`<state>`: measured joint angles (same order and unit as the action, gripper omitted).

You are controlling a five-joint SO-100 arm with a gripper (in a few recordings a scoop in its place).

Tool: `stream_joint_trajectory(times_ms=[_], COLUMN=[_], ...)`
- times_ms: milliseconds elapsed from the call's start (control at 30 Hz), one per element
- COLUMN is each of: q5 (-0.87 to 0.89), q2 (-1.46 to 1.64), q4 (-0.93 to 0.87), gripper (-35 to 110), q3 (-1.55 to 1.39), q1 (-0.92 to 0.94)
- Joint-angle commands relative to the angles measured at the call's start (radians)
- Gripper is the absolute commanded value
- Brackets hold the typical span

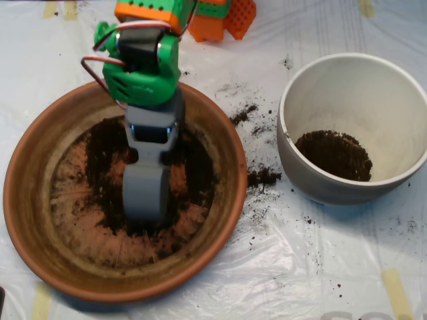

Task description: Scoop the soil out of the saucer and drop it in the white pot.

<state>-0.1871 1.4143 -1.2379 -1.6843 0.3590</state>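
The scoop (145, 192) hangs low over the middle of the saucer (27, 200), in the left half of the frame; its grey shell points toward the lower edge of the frame, and it sits in or just above the soil (107, 150); whether the jaws are open or closed on some earth, I cannot tell from above. The soil lies as a dark ring around the scoop, thicker on the upper left and on the right side; the floor of the saucer shows bare orange toward the lower left. The white pot (347, 67) stands to the right, apart from the saucer, and already holds a small heap of earth. So the carry must go to the right, over the saucer rim; between the two lie spilled crumbs (263, 177) on the plastic sheet (320, 267) that covers the desk. The near wall of the pot is what the scoop must clear, I think.
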Motion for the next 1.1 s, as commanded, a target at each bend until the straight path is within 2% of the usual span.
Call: stream_joint_trajectory(times_ms=[0, 100, 267, 433, 567, 767, 967, 1067], q5=[-0.025, -0.044, -0.08, -0.127, -0.146, -0.169, -0.196, -0.201], q2=[-0.057, -0.181, -0.268, -0.308, -0.296, -0.193, 0.06, 0.089], q4=[-0.058, -0.138, -0.175, -0.186, -0.163, -0.052, 0.207, 0.235], gripper=[58, 57, 56, 44, 39, 35, 32, 31], q3=[0.155, 0.272, 0.368, 0.371, 0.334, 0.189, -0.155, -0.219], q1=[0.028, 0.035, 0.064, 0.078, 0.095, 0.143, 0.156, 0.138])
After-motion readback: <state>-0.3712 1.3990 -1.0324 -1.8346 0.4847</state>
